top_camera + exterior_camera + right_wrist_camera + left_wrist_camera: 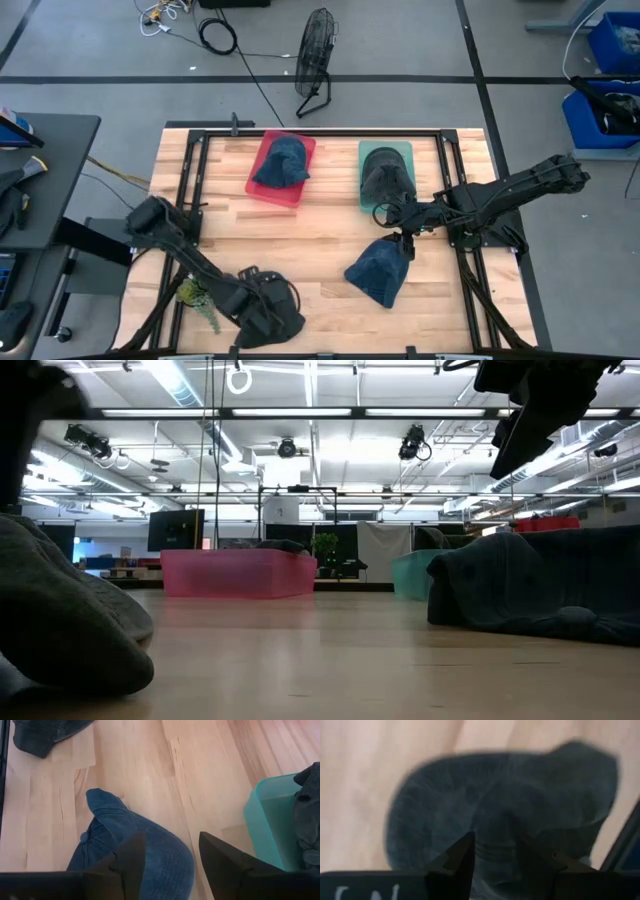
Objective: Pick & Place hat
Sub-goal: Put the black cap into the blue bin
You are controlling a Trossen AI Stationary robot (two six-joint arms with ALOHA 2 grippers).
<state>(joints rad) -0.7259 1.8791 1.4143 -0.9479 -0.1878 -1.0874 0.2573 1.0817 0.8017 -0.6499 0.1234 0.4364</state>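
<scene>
A dark grey hat lies at the table's near-left; it fills the left wrist view and the left foreground of the low view. My left gripper is open right over it, one finger on each side of its crown. A blue denim hat lies right of the table's middle, also seen in the right wrist view and the low view. My right gripper is open above its far edge, well clear of it in the low view. My left gripper comes at the dark grey hat's crown from above with its fingers spread. Whether they touch the cloth, I cannot tell.
A red bin holds another blue hat. A teal bin at the far middle holds a dark hat. A small green object lies by the near-left edge. Bare wood lies between the bins and the two loose hats.
</scene>
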